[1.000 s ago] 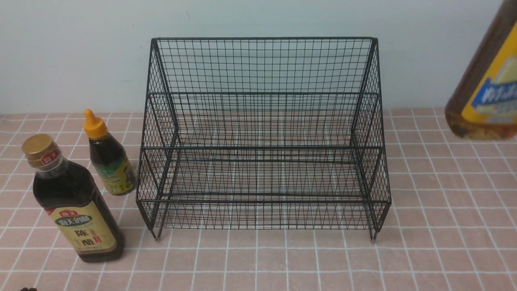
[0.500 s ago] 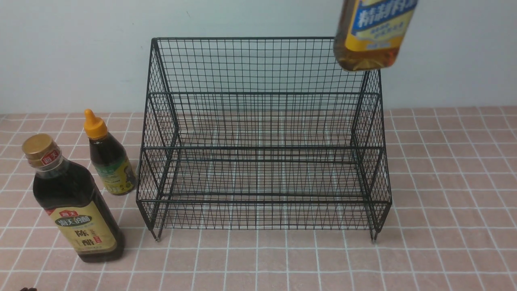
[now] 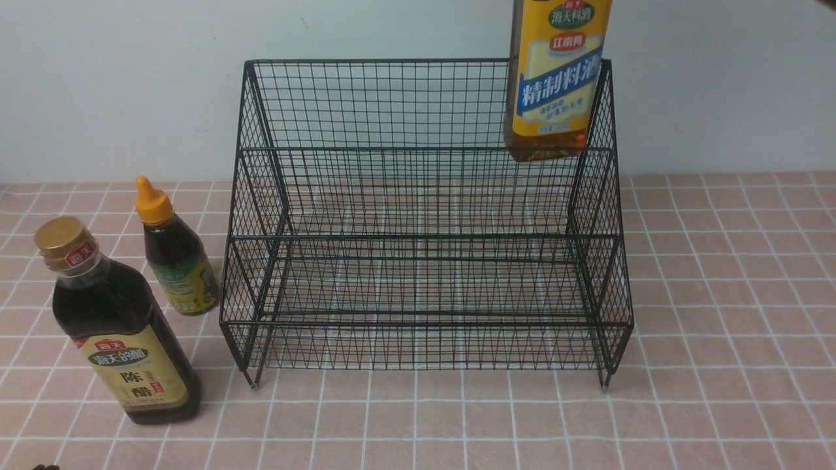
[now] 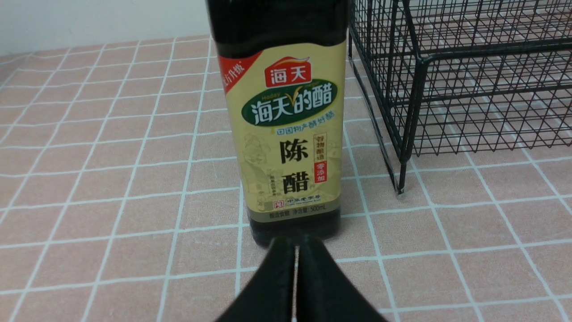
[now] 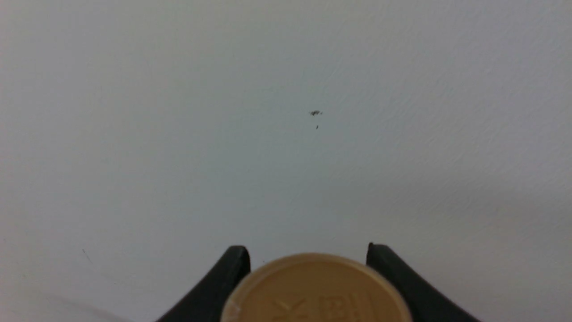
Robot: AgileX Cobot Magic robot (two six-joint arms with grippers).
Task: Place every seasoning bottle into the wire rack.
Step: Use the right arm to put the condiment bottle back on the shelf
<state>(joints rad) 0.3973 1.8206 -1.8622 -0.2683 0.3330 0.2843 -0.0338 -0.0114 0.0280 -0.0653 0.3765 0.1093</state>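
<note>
The tall amber bottle (image 3: 555,78) with the yellow-blue label hangs upright above the right end of the black wire rack (image 3: 424,222), its base level with the upper tier's front rail. My right gripper (image 5: 308,257) is shut on it; its gold cap (image 5: 315,290) sits between the fingers. The dark bottle with the beige label (image 3: 121,326) stands on the table left of the rack; it fills the left wrist view (image 4: 283,120). The small dark bottle with the orange nozzle (image 3: 173,251) stands behind it. My left gripper (image 4: 296,243) is shut and empty, just in front of the dark bottle's base.
The table (image 3: 718,326) is covered in pink tiles with white grout. A pale wall (image 3: 130,85) rises close behind the rack. The rack's front left foot (image 4: 401,188) stands to the right of the dark bottle.
The amber bottle has swung in from the far right, turned upright and come down over the rack's right end. The left arm and the other two bottles have not moved.
</note>
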